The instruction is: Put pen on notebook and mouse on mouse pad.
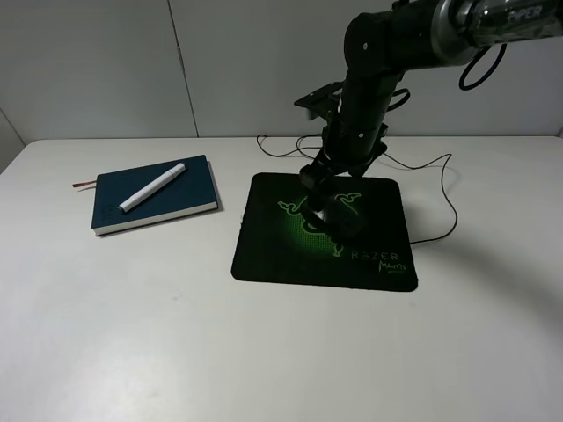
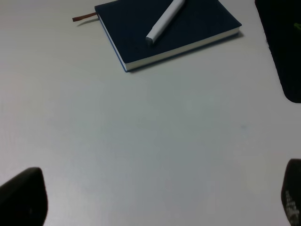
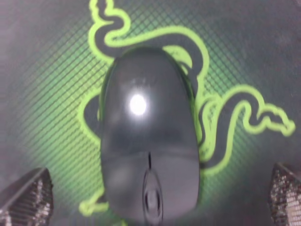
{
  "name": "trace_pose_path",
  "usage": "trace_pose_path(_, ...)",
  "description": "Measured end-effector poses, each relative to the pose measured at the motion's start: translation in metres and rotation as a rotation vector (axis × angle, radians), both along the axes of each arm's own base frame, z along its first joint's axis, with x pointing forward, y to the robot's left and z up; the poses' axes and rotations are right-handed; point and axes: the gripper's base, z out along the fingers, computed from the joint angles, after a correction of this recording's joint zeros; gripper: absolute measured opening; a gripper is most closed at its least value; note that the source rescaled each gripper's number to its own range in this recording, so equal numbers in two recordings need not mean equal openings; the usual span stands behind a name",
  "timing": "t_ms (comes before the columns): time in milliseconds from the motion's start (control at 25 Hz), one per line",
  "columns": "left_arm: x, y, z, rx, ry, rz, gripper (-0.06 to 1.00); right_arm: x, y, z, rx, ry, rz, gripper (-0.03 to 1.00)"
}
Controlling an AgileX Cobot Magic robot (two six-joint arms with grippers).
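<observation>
The white pen (image 1: 152, 186) lies diagonally on the dark teal notebook (image 1: 189, 192) at the table's left, and the left wrist view shows the same pen (image 2: 164, 21) on the notebook (image 2: 136, 33). The glossy black mouse (image 3: 148, 141) rests on the green logo of the black mouse pad (image 3: 47, 70). My right gripper (image 3: 155, 197) hangs just above the mouse (image 1: 341, 217), open, with a fingertip (image 3: 28, 195) on either side and clear of it. My left gripper (image 2: 155, 197) is open over bare table, nearer than the notebook, and holds nothing.
The mouse's thin black cable (image 1: 444, 189) loops over the table behind and to the right of the mouse pad (image 1: 273, 255). A red ribbon bookmark (image 1: 84, 184) sticks out of the notebook's left end. The left arm is outside the exterior high view.
</observation>
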Motion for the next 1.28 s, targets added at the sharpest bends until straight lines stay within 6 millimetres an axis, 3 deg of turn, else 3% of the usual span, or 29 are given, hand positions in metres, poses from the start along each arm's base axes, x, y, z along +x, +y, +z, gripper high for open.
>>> trace_pose_path(480, 0.0, 0.0, 0.0, 0.0, 0.0, 0.0, 1.0, -0.032, -0.017, 0.059, -0.042, 0.095, -0.026, 1.0)
trace_pose_path(800, 0.0, 0.0, 0.0, 0.0, 0.0, 0.0, 1.0, -0.053, -0.028, 0.092, -0.001, 0.051, -0.095, 1.0)
trace_pose_path(1040, 0.0, 0.0, 0.0, 0.0, 0.0, 0.0, 1.0, -0.089, -0.047, 0.115, 0.023, 0.026, -0.121, 1.0)
trace_pose_path(1280, 0.0, 0.0, 0.0, -0.001, 0.0, -0.001, 1.0, -0.139, -0.074, 0.133, 0.046, -0.005, -0.133, 1.0)
